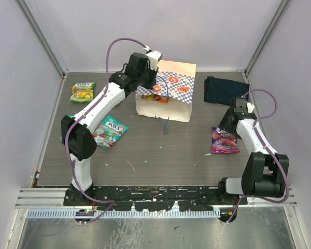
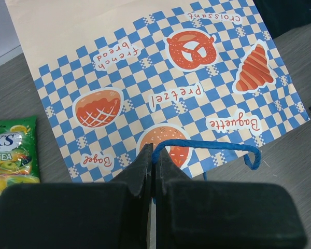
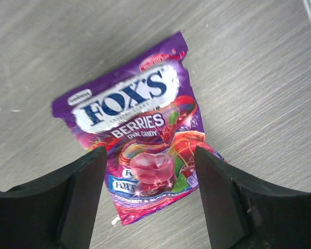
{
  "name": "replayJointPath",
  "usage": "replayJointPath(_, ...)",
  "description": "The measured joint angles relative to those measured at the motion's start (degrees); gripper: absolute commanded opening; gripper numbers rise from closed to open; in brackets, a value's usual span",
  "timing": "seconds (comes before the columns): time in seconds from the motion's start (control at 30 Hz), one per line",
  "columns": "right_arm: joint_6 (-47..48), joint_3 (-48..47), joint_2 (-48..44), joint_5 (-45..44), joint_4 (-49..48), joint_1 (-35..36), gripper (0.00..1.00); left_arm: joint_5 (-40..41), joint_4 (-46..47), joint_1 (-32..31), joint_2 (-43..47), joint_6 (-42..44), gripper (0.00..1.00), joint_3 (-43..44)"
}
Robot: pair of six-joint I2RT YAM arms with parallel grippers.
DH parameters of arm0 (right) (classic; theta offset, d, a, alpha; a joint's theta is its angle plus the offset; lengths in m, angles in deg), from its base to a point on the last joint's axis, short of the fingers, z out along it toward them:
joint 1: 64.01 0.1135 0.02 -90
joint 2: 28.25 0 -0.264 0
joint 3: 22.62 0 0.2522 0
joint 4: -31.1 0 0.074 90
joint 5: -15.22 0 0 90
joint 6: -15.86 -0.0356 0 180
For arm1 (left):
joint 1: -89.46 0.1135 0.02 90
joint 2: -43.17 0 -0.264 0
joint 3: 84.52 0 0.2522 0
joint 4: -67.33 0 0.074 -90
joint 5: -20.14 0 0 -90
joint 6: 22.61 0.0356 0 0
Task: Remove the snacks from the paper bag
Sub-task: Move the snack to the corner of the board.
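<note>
Our left gripper pinches the paper bag's blue handle; our right gripper spreads above a purple packet.

This is a robotics lab test cell, not a lived-in room: plain white panel walls close it in on three sides, held by bare aluminium frame posts. Two white-and-black robot arms, the left arm and the right arm, stand on a scuffed black base plate at the near edge of a grey wood-grain table. Purple cables loop off them, and a slotted aluminium rail and sheet metal lie in front.
</note>
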Motion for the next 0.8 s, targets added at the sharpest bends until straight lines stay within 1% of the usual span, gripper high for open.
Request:
replayJointPath(0.03,0.0,-0.5,-1.0,0.0,0.2,0.0,0.70,-0.2,0.0,0.0,0.0,-0.2,0.00,0.0)
replayJointPath(0.1,-0.5,-1.6,-2.8,0.1,0.3,0.0,0.49,-0.4,0.0,0.0,0.0,-0.8,0.00,0.0)
replayJointPath(0.17,-1.7,-2.6,-4.9,0.8,0.1,0.0,0.15,-0.7,0.0,0.0,0.0,-1.0,0.00,0.0)
replayJointPath(0.2,-1.6,-2.8,-5.5,1.0,0.1,0.0,0.03,-0.8,0.0,0.0,0.0,-1.2,0.00,0.0)
replayJointPath(0.23,-2.4,-2.9,-6.2,1.7,-0.1,0.0,0.01,-0.8,0.0,0.0,0.0,-1.2,0.00,0.0)
replayJointPath(0.37,-4.6,-2.1,-6.9,8.2,-1.3,-1.1,0.01,-1.1,0.0,0.0,0.0,-1.4,0.00,0.0)
replayJointPath(0.53,-6.6,3.7,-6.8,14.7,-3.9,-3.5,0.01,-1.2,0.0,0.0,0.0,-1.4,0.00,0.0)
replayJointPath(0.7,-7.1,10.6,-5.7,16.7,-5.6,-7.6,0.01,-1.2,0.0,0.0,0.0,-1.5,0.00,-0.2)
replayJointPath(0.8,-6.8,12.1,-4.7,17.5,-6.5,-9.5,0.01,-1.2,0.0,0.0,0.0,-1.9,0.00,-0.4)
